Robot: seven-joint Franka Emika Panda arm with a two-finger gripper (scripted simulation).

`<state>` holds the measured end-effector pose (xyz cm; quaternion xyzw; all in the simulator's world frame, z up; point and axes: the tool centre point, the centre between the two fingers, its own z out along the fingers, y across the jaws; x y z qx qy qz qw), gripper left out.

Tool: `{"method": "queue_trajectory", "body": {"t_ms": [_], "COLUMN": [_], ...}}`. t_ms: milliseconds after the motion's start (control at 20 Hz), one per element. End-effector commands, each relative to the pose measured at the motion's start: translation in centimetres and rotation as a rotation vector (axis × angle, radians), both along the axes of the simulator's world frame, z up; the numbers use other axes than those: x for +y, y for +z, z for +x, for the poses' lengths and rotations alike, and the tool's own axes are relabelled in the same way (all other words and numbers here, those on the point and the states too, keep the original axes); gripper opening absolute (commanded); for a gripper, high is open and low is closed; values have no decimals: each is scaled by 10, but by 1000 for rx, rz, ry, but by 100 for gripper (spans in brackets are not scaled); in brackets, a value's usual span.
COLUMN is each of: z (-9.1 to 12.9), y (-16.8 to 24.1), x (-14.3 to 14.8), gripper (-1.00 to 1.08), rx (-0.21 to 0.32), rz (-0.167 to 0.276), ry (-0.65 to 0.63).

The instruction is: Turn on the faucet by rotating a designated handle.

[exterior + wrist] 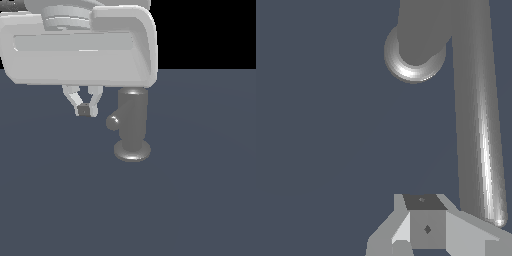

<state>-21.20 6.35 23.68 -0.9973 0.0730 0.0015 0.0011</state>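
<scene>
- From my exterior view, the faucet (pixel 132 125) stands upright on the dark blue-grey desk (pixel 190 200), a dull grey cylinder on a wider round disc base
- Its top is partly hidden behind the big pale robot hand housing (pixel 77 47), so I can see just the edge of the dome from here
- The handle (pixel 113 121) shows only as a rounded nub on the side of the cylinder toward the exterior view's left; it's pointing more or less at the camera, so its length is impossible to judge in that shot
- The wrist view helps: there the handle (pixel 478 115) is a long slim shiny rod running across the frame with its rounded tip near the gripper, and the far end is cut off by the frame edge
- The faucet (pixel 415 47) body in the wrist view is cropped too, I only get the round base and part of the cylinder
- The gripper (pixel 86 111) hangs below the housing, on the exterior view's left of the faucet, apart from the cylinder
- Its fingers look pressed together at the tips, nothing pinched between them
- In the wrist view the gripper (pixel 427 227) sits just beside the handle tip; I can't tell whether it actually touches
</scene>
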Motion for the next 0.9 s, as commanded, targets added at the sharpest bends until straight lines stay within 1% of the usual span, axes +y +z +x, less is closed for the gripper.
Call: {"method": "queue_trajectory", "body": {"t_ms": [0,550,850], "z": [3,5,5], "y": [-8,-16,-16], "x": [2,4,-25], "gripper": [-100,-100,-100], "rx": [-2,-3,-3], "rz": [-1,-2,-2], "ry": [-6,-11,-11]}}
